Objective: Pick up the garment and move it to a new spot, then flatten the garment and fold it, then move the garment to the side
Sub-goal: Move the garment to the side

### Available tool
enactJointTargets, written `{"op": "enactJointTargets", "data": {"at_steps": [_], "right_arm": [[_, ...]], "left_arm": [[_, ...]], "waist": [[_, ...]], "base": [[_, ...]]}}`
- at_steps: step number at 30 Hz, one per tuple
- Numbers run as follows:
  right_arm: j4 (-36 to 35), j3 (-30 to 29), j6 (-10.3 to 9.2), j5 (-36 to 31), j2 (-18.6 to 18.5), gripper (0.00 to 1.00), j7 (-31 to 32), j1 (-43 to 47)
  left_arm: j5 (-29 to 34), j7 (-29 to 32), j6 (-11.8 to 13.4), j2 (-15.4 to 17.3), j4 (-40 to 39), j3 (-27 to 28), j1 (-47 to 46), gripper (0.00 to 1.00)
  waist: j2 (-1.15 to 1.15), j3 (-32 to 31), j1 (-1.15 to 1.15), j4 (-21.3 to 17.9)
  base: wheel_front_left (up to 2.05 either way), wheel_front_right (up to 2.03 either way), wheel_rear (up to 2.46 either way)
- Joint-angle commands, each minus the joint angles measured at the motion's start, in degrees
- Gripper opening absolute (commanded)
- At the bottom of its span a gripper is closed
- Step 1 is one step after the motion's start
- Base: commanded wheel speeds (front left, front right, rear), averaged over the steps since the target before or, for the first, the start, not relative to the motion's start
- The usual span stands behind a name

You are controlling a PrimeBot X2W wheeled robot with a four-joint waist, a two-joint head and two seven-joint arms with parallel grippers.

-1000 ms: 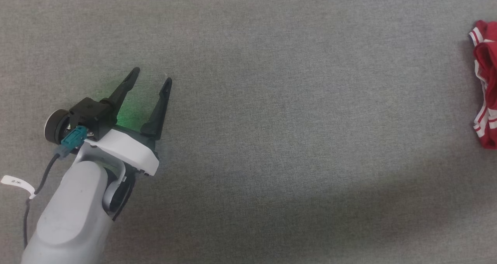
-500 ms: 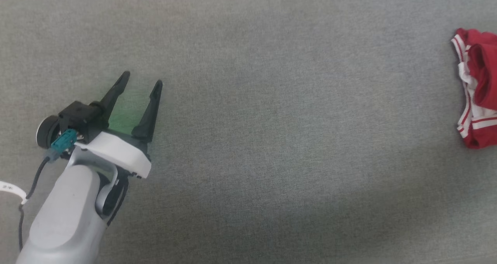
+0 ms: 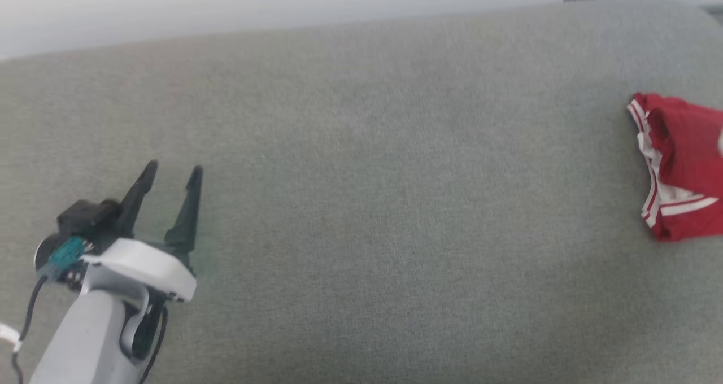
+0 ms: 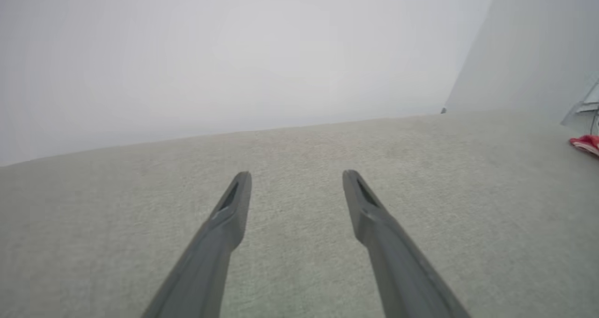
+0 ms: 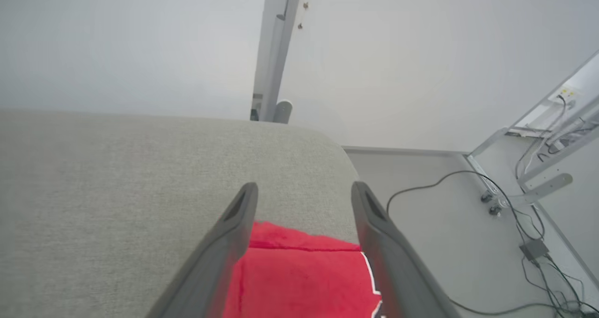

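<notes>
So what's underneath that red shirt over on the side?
The red shirt lies on the grey fabric surface, near its right edge. The patch right beneath is covered, so anything tucked under it can't be seen.

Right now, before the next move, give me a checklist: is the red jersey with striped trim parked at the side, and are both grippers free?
1. Red jersey with red-and-white striped trim resting on the grey fabric surface, at its right side: ok.
2. Left gripper open, holding nothing: ok.
3. Right gripper fingers apart above the jersey, clamping nothing: ok.
4. Jersey folded flat: cannot tell, cropped in the head view.
5. Jersey clear of the surface's edge: cannot tell.
</notes>
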Motion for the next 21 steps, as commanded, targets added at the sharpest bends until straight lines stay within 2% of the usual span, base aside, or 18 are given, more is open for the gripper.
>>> {"op": "enactJointTargets", "data": {"at_steps": [1,13,19,21], "right_arm": [[-0.4,0.9,-0.02,1.1,0.8,1.0,-1.0,1.2],[-4.4,8.5,-0.01,9.6,5.5,1.0,-6.8,11.3],[-9.7,11.8,-0.02,14.1,6.5,1.0,-8.4,17.7],[-11.6,12.2,-0.02,15.1,6.2,1.0,-8.8,19.8]], "left_arm": [[-0.7,-0.2,-0.1,-0.2,0.3,0.8,1.1,1.0],[2.6,-0.2,-0.1,-0.6,1.3,6.1,9.0,1.0],[4.2,-0.2,-0.1,-1.1,-0.2,11.0,13.1,1.0],[4.4,-0.2,-0.1,-1.3,-0.9,11.1,14.5,1.0]], "waist": [[0.0,-3.1,0.0,1.4],[0.0,-11.9,0.0,5.3],[0.0,-14.2,0.0,6.7],[0.0,-14.8,0.0,7.1]], "base": [[0.0,0.0,0.0],[0.0,0.0,0.0],[0.0,0.0,0.0],[0.0,0.0,0.0]]}}
